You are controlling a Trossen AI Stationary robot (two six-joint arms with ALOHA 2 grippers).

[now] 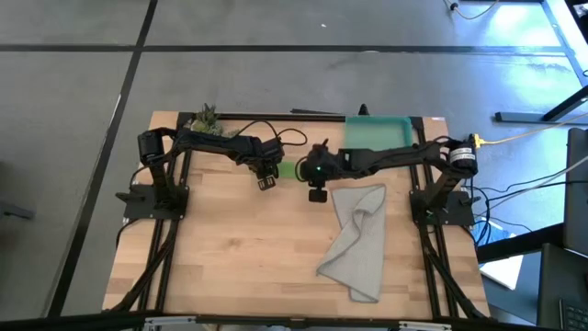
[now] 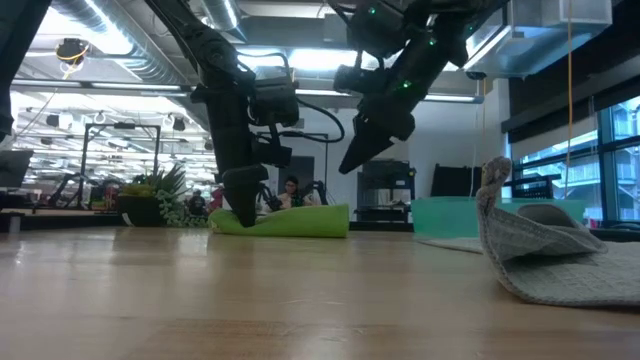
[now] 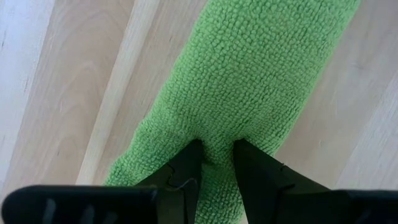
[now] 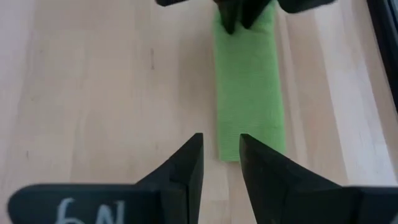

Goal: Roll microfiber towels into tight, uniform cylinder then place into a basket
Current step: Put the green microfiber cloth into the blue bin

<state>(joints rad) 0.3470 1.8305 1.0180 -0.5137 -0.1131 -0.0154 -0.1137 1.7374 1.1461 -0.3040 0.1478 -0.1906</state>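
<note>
Left gripper (image 3: 214,163): down on one end of the green towel (image 3: 249,87), its two fingers set close together with a small pinch of the pile caught between them.

Right gripper (image 4: 221,165): hangs above the table just short of the towel's other end, fingers narrowly parted and holding nothing.

Green towel: already rolled into a long cylinder, lying flat on the wooden table (image 1: 248,239) between the two grippers, near the far edge and just beside the basket (image 1: 377,131).

Grey towel (image 1: 360,239): loose and crumpled, not yet rolled, on the right half of the table near the right arm's base.

Basket: at the far edge of the table, right of centre; nothing can be seen in it.

Potted plant (image 1: 206,118): at the far left corner, clear of the work.

Step in hand: the green roll looks finished; the grippers appear to be taking hold of its two ends for the lift.

Next move: the right gripper likely needs to come down over its end and close, so both ends rise together and the roll stays tight on its way across to the basket.
</note>
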